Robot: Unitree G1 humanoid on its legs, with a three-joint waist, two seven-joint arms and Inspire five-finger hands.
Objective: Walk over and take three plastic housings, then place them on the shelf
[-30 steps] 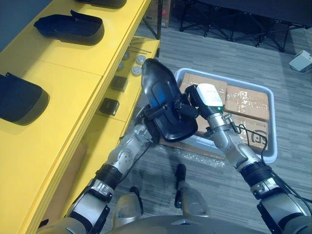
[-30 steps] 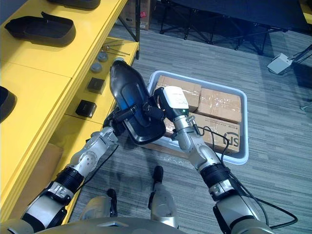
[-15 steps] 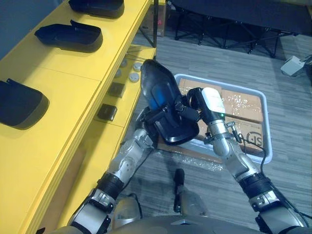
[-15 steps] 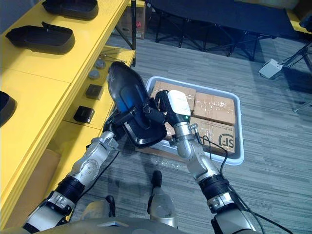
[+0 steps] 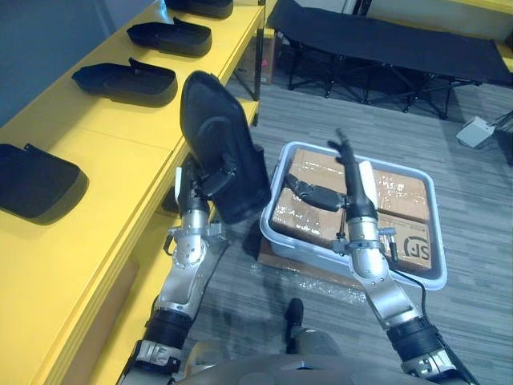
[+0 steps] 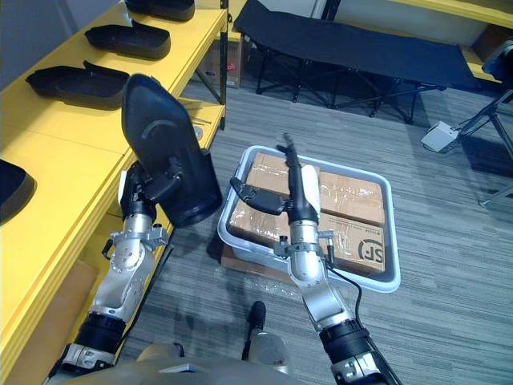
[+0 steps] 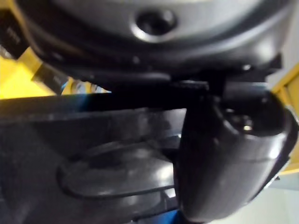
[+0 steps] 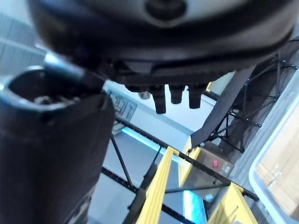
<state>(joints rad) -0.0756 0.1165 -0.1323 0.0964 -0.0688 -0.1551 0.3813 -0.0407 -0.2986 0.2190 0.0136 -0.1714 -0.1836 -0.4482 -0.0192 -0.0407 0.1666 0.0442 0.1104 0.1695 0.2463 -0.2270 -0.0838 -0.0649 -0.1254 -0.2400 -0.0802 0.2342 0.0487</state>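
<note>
A storeroom or light-industrial workshop: a long yellow shelf (image 5: 104, 132) carries black plastic housings (image 5: 124, 80) laid in a row, and a pale grey plastic crate (image 6: 393, 233) of taped cardboard boxes (image 6: 353, 192) sits on grey carpet floor (image 5: 481, 200) near a black folding cot (image 5: 385, 40).

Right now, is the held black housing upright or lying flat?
Upright: the housing stands on end, rounded tip upward, gripped near its lower edge by the left hand.

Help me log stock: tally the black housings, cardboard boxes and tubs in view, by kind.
Black housings: 5 (1 in the left hand, 4 on the yellow shelf)
Cardboard boxes: at least 5 (4 in the tub)
Grey tub holding the boxes: 1
Total: at least 11
</note>
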